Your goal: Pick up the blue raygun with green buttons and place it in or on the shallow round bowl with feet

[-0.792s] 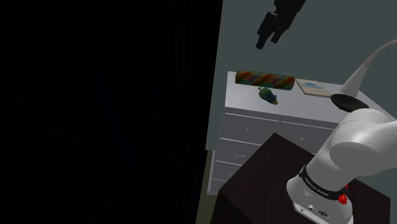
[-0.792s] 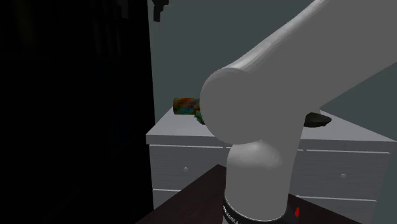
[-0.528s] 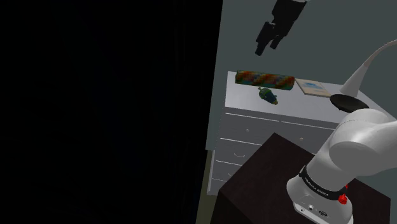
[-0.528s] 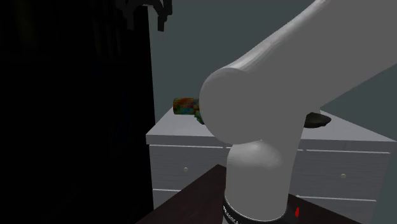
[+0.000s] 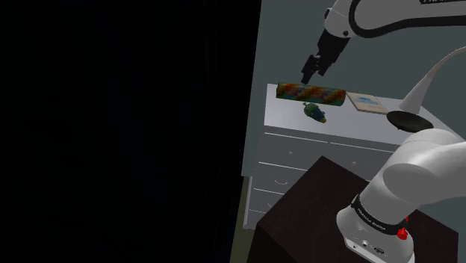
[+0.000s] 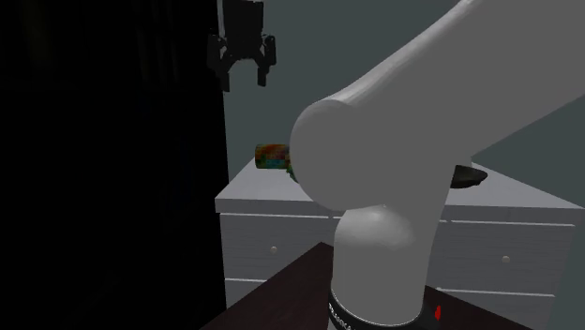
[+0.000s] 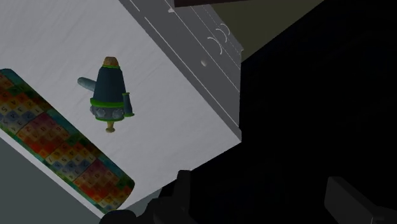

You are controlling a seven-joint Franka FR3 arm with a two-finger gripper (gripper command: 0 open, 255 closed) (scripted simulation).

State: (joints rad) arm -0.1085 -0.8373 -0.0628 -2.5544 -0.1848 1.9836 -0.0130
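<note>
**Desk:** Where is your pincer?

**Operator:** I have the pincer (image 6: pixel 243 77) hanging in the air above the surface (image 5: pixel 293 125). Its fingers (image 7: pixel 183 191) stand apart, released, with nothing between them. In the shoulder view it shows just above the roll (image 5: pixel 311 93), well clear of it.

**Desk:** And the raygun?

**Operator:** The raygun (image 7: pixel 109 95) lies flat on the surface. I see a dark blue body, green trim around its wide end and an orange-brown cap on its narrow end. It is just beside the patchwork-coloured roll, on the side toward the drawers (image 5: pixel 299 161), with a thin gap between the two. From my wrist camera it lies off to one side of the fingers, not between them.

**Desk:** The bowl?

**Operator:** The bowl (image 5: pixel 407 119) is dark and shallow. It sits toward the surface's right end in the shoulder view, well apart from the raygun. I cannot make out its feet. A flat slab (image 5: pixel 366 102) lies near the roll's right end, between roll and bowl.

**Desk:** What is around that?

**Operator:** My arm (image 6: pixel 375 159) rises from the stand (image 5: pixel 314 217), a dark box in front of the drawers. A black area (image 5: pixel 119 134) takes the shoulder view's left.
</note>
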